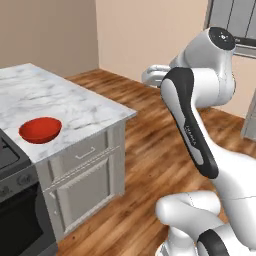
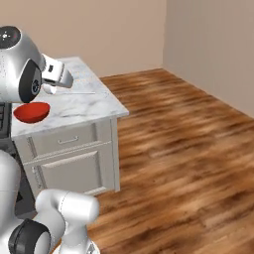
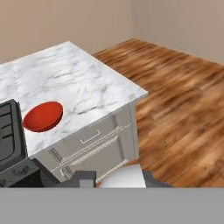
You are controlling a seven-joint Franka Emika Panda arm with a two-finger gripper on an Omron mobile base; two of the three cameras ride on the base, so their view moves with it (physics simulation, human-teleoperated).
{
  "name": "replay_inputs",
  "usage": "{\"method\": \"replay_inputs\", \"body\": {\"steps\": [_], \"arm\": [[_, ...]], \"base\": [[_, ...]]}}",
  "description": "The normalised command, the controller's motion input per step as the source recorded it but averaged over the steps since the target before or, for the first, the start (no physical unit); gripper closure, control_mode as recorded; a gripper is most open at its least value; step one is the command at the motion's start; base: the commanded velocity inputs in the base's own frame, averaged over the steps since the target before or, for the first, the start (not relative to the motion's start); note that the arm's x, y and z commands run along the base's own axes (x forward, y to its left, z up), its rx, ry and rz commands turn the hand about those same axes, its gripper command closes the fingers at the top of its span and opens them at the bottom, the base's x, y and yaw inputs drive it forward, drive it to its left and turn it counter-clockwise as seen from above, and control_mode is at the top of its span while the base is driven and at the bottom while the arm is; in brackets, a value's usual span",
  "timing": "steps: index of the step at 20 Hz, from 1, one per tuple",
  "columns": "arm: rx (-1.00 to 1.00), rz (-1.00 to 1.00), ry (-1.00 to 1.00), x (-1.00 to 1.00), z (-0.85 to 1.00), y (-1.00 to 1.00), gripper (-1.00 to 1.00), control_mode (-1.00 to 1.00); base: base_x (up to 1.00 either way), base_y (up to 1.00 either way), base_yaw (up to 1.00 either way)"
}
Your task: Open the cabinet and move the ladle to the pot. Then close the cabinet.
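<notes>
Arm point(image 1: 192, 132) raised, elbow bent, jaws open

Beige walls point(image 2: 208, 44), wood-plank floor point(image 2: 188, 149), and a marble-topped island point(image 1: 55, 100) with pale drawers point(image 3: 94, 138).

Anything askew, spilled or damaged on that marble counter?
Nothing stands out. The red bowl sits upright on the marble counter near the stove, nothing spilled; the drawer below is shut.

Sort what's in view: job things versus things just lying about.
Job: cabinet, upper right of the left base view, doors shut; gripper, open and holding nothing.
Lying about: red bowl on the marble counter; stove; drawer.
</notes>
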Motion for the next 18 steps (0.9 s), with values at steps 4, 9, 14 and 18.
{"method": "replay_inputs", "body": {"steps": [4,9,14,18], "arm": [[0.00,0.00,0.00,0.00,0.00,0.00,1.00,1.00],[0.00,0.00,0.00,0.00,0.00,0.00,1.00,1.00],[0.00,0.00,0.00,0.00,0.00,0.00,1.00,1.00],[0.00,0.00,0.00,0.00,0.00,0.00,1.00,1.00]], "base": [[0.00,0.23,0.58],[0.00,0.27,0.57],[0.02,0.27,0.53],[0.40,0.21,0.42]]}}
